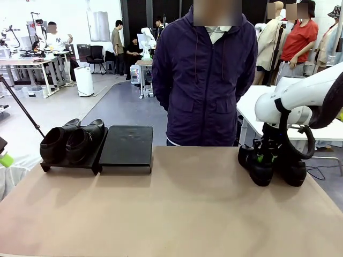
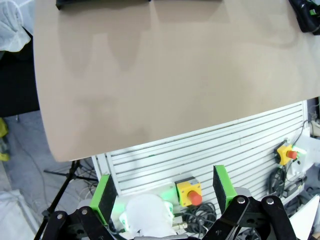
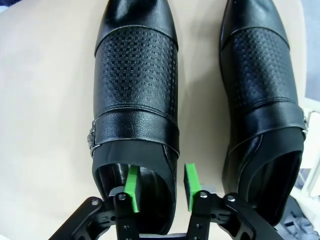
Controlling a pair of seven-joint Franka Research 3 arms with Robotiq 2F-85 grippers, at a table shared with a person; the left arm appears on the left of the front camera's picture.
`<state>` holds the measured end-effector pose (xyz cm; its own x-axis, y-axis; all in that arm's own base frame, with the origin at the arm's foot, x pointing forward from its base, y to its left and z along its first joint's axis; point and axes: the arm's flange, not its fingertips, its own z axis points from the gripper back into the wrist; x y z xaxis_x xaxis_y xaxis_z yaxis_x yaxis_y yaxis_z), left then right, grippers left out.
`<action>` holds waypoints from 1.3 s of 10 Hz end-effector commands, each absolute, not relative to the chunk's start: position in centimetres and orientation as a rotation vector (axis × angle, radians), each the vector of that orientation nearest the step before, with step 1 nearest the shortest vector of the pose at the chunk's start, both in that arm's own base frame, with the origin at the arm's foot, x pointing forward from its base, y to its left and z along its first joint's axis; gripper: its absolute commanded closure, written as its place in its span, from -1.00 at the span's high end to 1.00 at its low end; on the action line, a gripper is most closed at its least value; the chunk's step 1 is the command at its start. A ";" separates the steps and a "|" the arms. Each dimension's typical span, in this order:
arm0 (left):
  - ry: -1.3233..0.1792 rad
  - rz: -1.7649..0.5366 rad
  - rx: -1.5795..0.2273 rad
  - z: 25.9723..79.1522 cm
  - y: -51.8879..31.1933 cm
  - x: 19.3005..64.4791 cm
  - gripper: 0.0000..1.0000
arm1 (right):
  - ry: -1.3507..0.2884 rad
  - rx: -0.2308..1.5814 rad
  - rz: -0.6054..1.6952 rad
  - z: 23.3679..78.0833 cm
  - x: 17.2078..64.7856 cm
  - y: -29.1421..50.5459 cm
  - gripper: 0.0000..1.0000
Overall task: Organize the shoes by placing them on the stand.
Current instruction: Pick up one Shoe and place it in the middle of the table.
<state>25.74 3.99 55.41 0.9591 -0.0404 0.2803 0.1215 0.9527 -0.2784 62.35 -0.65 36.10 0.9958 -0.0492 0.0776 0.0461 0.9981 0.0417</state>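
Note:
Two glossy black shoes [image 1: 53, 143] [image 1: 84, 140] sit side by side on the left platform of the stand [image 1: 69, 165]. The stand's right platform [image 1: 127, 145] is bare. Another pair of shoes [image 1: 257, 168] [image 1: 295, 172] stands on the table at the far right. My right gripper [image 1: 268, 155] is lowered onto that pair. In the right wrist view it [image 3: 161, 186] straddles the side wall of the left shoe [image 3: 135, 75], one pad inside the opening and one outside beside the second shoe [image 3: 260, 75], with a gap still showing. My left gripper [image 2: 164, 192] hangs open off the table's near edge, holding nothing.
A person in a dark purple jacket [image 1: 206, 80] stands at the far side, hands behind the back. The tan tabletop [image 1: 177, 214] stretches bare between the stand and the right pair. A white table [image 1: 249, 107] stands behind at the right.

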 end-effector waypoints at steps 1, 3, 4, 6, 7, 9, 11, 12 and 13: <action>-0.284 -0.067 -0.304 55.3 4.0 25.7 1.00 | -0.061 0.058 -0.051 36.5 63.1 -0.5 -1.00; -0.284 -0.067 -0.304 55.3 4.0 25.7 1.00 | -0.053 0.078 -0.030 36.8 62.9 -0.4 -1.00; -0.284 -0.067 -0.304 55.3 4.0 25.7 1.00 | -0.051 0.077 -0.026 36.9 62.9 -0.3 -1.00; -0.284 -0.067 -0.304 55.3 4.0 25.7 1.00 | -0.045 0.079 -0.020 36.8 62.8 -0.2 -1.00; -0.284 -0.067 -0.304 55.3 4.0 25.7 1.00 | -0.043 0.079 -0.020 36.8 62.8 -0.2 -1.00; -0.284 -0.067 -0.304 55.3 4.0 25.7 1.00 | -0.048 0.094 0.000 37.7 62.6 -0.1 -1.00; -0.284 -0.067 -0.304 55.3 4.0 25.7 1.00 | -0.084 0.118 0.008 43.1 60.5 -0.2 -1.00; -0.284 -0.067 -0.304 55.3 4.0 25.7 1.00 | -0.108 0.141 0.039 46.9 58.1 -0.2 -1.00; -0.284 -0.067 -0.304 55.3 4.0 25.7 1.00 | -0.112 0.145 0.061 50.0 55.2 0.0 -1.00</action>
<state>25.75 3.99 55.40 0.9592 -0.0404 0.2799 0.1214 0.9527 -0.2785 58.70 0.33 47.00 0.9945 0.0200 0.1026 -0.0305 0.9943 0.1026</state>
